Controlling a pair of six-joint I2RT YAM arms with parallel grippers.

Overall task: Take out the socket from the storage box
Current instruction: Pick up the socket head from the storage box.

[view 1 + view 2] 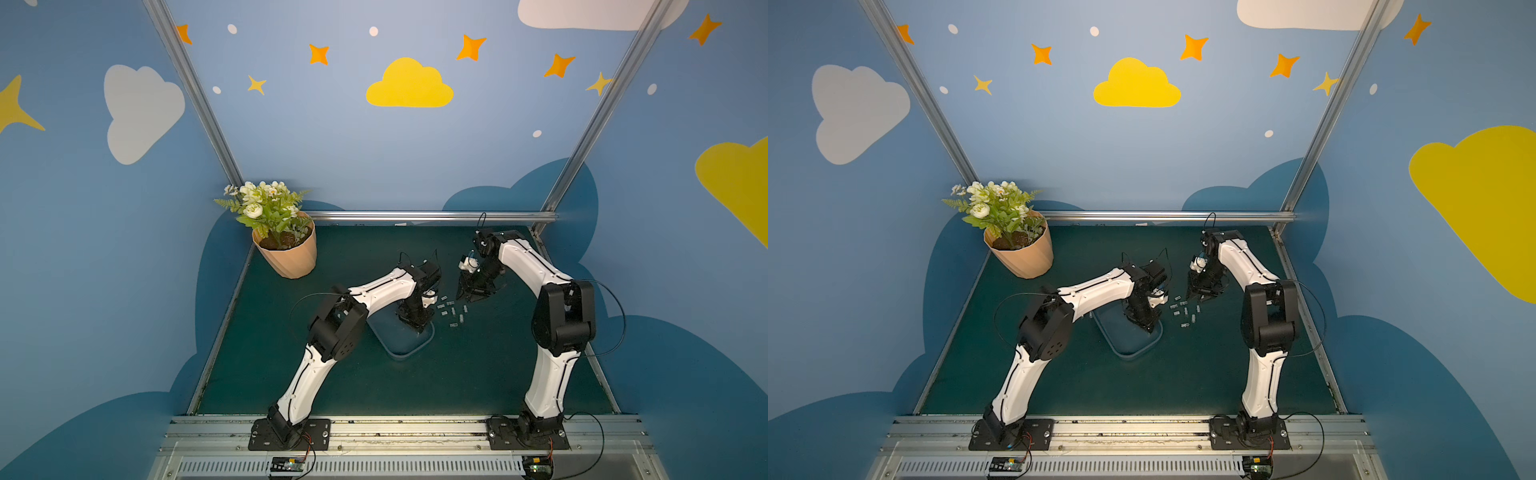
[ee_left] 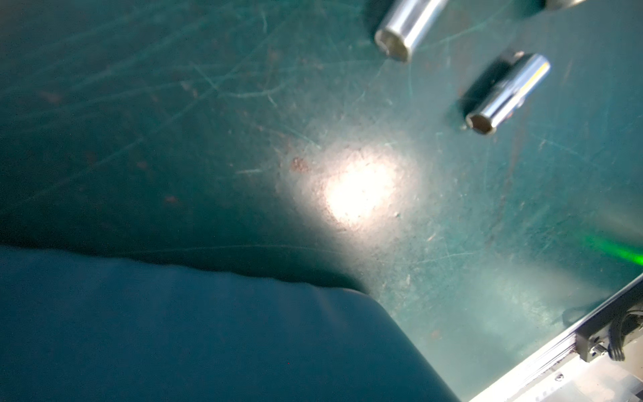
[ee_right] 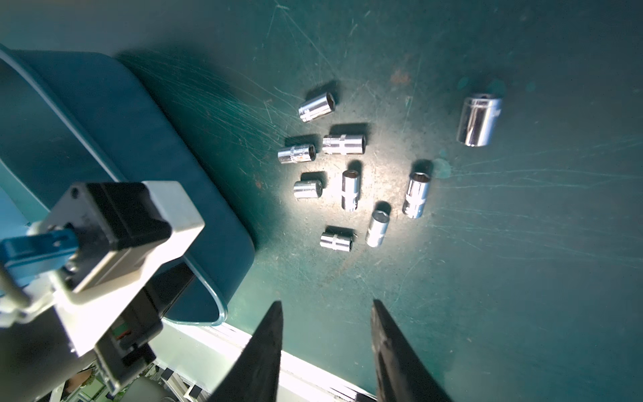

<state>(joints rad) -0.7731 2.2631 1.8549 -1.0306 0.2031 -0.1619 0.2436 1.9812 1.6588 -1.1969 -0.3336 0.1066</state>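
The storage box, a shallow opaque bluish tub, lies mid-table in both top views. My left gripper reaches down into it near its right rim; its fingers are hidden in every view. The left wrist view shows the box wall and two chrome sockets on the mat beyond. Several sockets lie loose on the mat right of the box. My right gripper hovers behind them, open and empty. The visible part of the box's inside looks empty.
A peach ribbed flowerpot with white flowers stands at the back left. A metal rail runs along the mat's far edge. One larger socket lies apart from the cluster. The arm bases sit on the front rail.
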